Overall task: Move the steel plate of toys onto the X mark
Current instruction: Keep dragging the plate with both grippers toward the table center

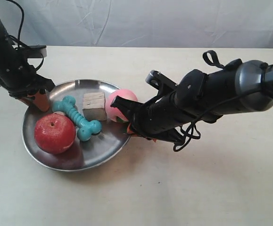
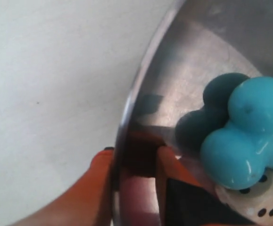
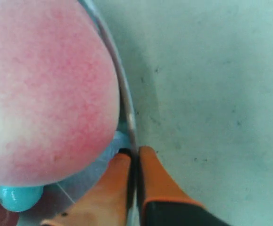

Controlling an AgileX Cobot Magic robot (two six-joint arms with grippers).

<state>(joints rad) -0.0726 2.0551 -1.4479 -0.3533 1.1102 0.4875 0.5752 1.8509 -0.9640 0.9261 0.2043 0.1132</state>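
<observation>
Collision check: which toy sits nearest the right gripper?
The pink peach, just inside the steel plate rim where the right gripper clamps; apple, bone, block lie farther off.

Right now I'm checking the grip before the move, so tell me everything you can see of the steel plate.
The steel plate is a round, shiny grey metal dish with a shallow raised rim, over the pale table. It holds an apple, a bone, a wooden block, a peach and a die. The left pincer and the right pincer each clamp its rim on opposite sides, one finger inside, one outside.
</observation>
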